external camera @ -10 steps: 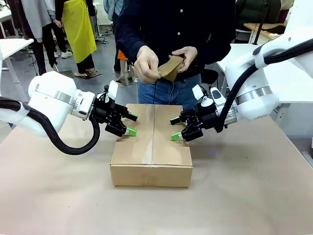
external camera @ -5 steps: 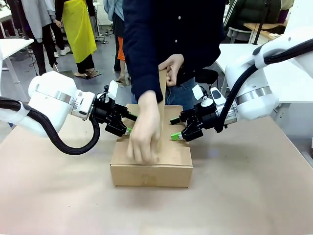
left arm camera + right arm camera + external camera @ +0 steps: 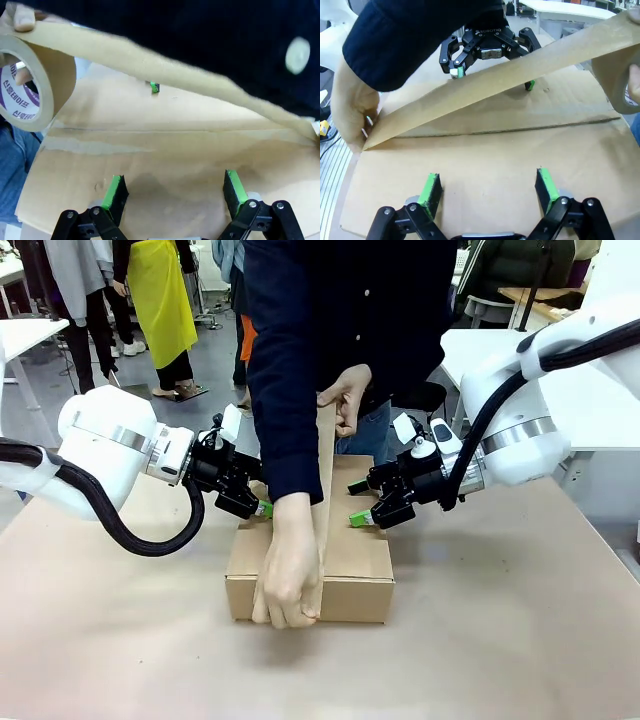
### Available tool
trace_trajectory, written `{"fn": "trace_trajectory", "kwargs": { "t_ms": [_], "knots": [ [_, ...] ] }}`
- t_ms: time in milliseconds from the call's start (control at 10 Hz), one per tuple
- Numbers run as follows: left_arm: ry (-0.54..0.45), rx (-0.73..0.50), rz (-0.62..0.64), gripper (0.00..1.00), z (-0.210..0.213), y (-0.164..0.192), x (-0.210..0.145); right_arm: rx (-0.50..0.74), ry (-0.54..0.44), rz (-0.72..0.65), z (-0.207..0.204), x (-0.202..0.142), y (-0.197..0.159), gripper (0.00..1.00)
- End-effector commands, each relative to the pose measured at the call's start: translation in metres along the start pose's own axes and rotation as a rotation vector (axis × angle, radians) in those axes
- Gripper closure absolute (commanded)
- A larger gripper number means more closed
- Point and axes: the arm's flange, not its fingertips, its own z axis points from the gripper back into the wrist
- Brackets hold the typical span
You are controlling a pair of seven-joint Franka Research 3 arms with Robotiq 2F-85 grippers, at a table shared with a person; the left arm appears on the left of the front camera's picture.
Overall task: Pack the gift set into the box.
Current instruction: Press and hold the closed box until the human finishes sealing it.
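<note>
Reaching the box point(image 3: 350, 560) front, a hand point(image 3: 285, 590) stretched tape; both claws stay released.

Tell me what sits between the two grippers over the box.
Between the left gripper and the right gripper, the person's arm and a stretched strip of tape cross the closed box along its seam.

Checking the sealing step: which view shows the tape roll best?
The left wrist view: the tape roll sits close, its core and printed label visible. The right wrist view catches its edge; in the front view the person's hand hides it.
</note>
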Motion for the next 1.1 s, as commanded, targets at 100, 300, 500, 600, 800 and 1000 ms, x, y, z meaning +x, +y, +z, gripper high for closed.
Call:
{"fn": "trace_trajectory", "kwargs": {
  "t_ms": [100, 300, 500, 600, 800, 1000],
  "knots": [
    [0.001, -0.004, -0.003, 0.00, -0.0011, -0.0008, -0.0020, -0.002, 0.005, -0.002, -0.0002, -0.0022, 0.0007, 0.00],
    [0.001, -0.004, -0.003, 0.00, -0.0011, -0.0008, -0.0020, -0.002, 0.005, -0.002, -0.0002, -0.0022, 0.0007, 0.00],
    [0.001, -0.004, -0.003, 0.00, -0.0011, -0.0008, -0.0020, -0.002, 0.005, -0.002, -0.0002, -0.0022, 0.0007, 0.00],
    [0.001, -0.004, -0.003, 0.00, -0.0011, -0.0008, -0.0020, -0.002, 0.005, -0.002, -0.0002, -0.0022, 0.0007, 0.00],
    [0.001, -0.004, -0.003, 0.00, -0.0011, -0.0008, -0.0020, -0.002, 0.005, -0.002, -0.0002, -0.0022, 0.0007, 0.00],
    [0.001, -0.004, -0.003, 0.00, -0.0011, -0.0008, -0.0020, -0.002, 0.005, -0.002, -0.0002, -0.0022, 0.0007, 0.00]
  ]
}}
